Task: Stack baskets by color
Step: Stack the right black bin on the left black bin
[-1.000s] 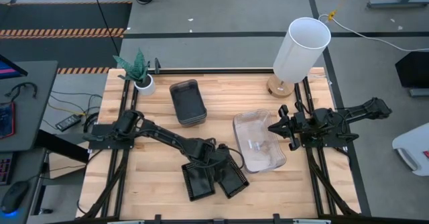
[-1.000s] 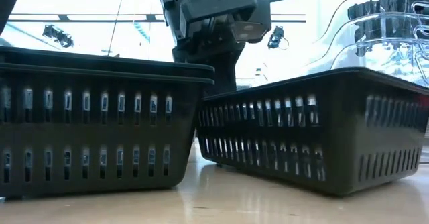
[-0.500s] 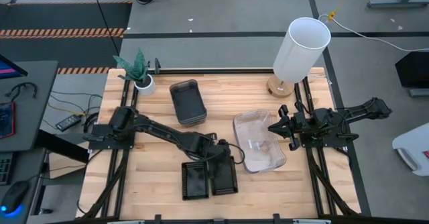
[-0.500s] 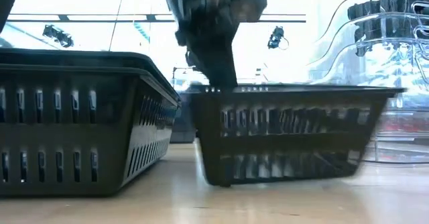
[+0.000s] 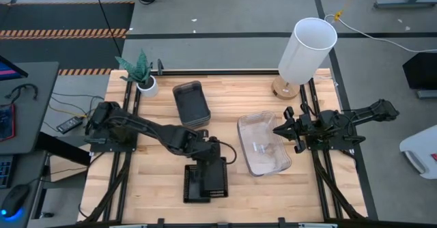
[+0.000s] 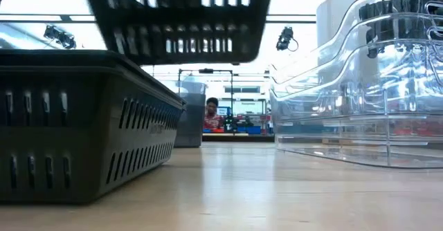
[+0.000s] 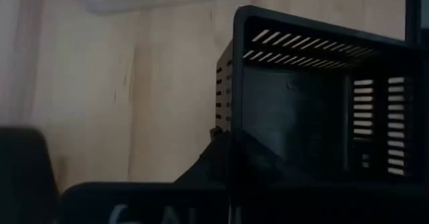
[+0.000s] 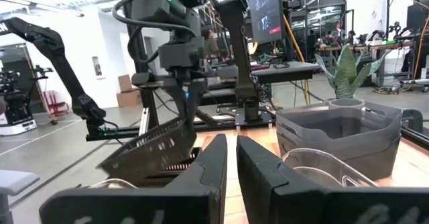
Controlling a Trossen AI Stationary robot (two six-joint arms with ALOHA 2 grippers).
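My left gripper (image 5: 207, 155) is shut on a black mesh basket (image 5: 216, 177), which hangs tilted in the low view (image 6: 180, 23), partly over a second black basket (image 5: 189, 189) that rests on its bottom on the table (image 6: 76, 120). A stack of smoky-grey baskets (image 5: 190, 104) stands toward the far left. A stack of clear baskets (image 5: 263, 145) lies at the middle right. My right gripper (image 8: 231, 160) waits at the table's right beside the clear stack, its fingers nearly together with nothing between them. My left gripper pinches the black basket's far short wall at its rim (image 7: 234, 127) between its two fingers. The fingers (image 8: 186, 110) come from above, slanting down. The basket hangs tilted, its held end high and its free end (image 8: 110, 163) low over the other black basket, clear of the table.
A tall white cylinder (image 5: 307, 50) on a wooden foot stands at the far right. A small potted plant (image 5: 142, 74) stands at the far left corner. Bare wood lies at the table's near left and near right.
My left gripper has first turned the black basket square beside the other one on the table. It has then risen and gone toward the table's left edge. The basket is now lifted clear, tipped, and partly over the second black basket.
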